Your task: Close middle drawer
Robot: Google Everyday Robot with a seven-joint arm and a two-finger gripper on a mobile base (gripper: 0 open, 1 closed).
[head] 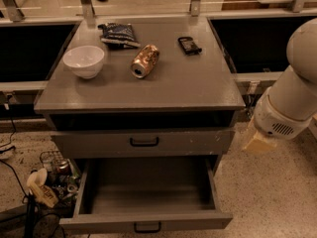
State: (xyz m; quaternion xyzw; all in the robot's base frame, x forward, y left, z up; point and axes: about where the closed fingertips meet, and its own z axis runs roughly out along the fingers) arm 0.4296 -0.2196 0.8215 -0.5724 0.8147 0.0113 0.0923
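Speckled flooring [270,202] is being occupied by a grey cabinet [198,88]. Its middle drawer [148,221] is being shown pulled far out, lowest in view. Right of the cabinet, apart from it, the gripper [257,144] is being held shut; its hold cannot be told. A white bowl [84,61] and a toppled can [145,61] are being borne on top.
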